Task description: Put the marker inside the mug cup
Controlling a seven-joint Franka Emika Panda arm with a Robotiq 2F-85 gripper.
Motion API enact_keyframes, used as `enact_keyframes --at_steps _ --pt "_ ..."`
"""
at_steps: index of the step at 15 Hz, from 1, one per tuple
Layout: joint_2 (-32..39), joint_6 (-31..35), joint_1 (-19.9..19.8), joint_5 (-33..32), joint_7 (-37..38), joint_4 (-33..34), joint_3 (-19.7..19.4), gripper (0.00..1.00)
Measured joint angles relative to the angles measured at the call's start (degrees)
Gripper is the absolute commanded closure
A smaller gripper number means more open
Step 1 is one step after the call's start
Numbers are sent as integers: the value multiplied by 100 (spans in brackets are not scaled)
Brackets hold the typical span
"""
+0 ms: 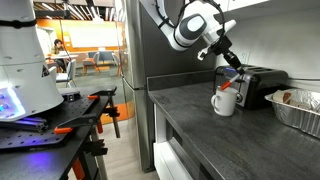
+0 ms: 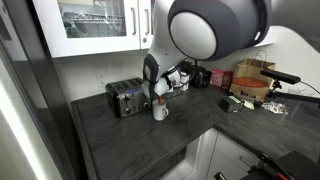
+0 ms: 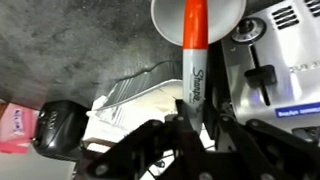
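Observation:
A white mug point(image 1: 224, 101) stands on the dark counter in front of the toaster; it also shows in an exterior view point(image 2: 159, 112) and at the top of the wrist view point(image 3: 199, 22). My gripper point(image 3: 197, 112) is shut on a Sharpie marker point(image 3: 194, 50) with an orange-red cap and grey barrel. The capped end points into the mug's mouth. In an exterior view the gripper point(image 1: 240, 68) hangs just above the mug.
A black and silver toaster point(image 1: 262, 84) stands right behind the mug, and shows in the wrist view point(image 3: 275, 60). A foil tray point(image 1: 300, 108) lies beside it. A dark round object point(image 3: 58, 125), a pink packet point(image 3: 15, 128) and boxes point(image 2: 250, 80) lie farther along the counter.

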Motion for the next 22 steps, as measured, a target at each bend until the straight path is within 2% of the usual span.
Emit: enact_keyframes --at_steps 3,4,5,9,10,12,15,16,17,20,22 --pt "305 9 -140 0 2 215 6 94" --pt "373 9 -193 0 1 278 34 52" --pt "398 9 -271 0 -9 337 118 51" --pt "15 35 -1053 -13 -601 591 1170 22" --pt "-112 -13 -1196 -20 -656 592 1327 13" --pt "-284 -193 -1340 -26 -656 580 1383 0" --pt "-453 -704 -1382 -150 -614 519 1233 0" --pt "-543 -933 -1451 -273 -628 500 1295 0" --pt "-677 -1099 -1615 -419 -735 494 1511 0" --pt "-1185 -1593 -2380 -700 -1310 449 2485 0" --pt "-1482 -2213 -2898 -783 -1666 411 3030 0"
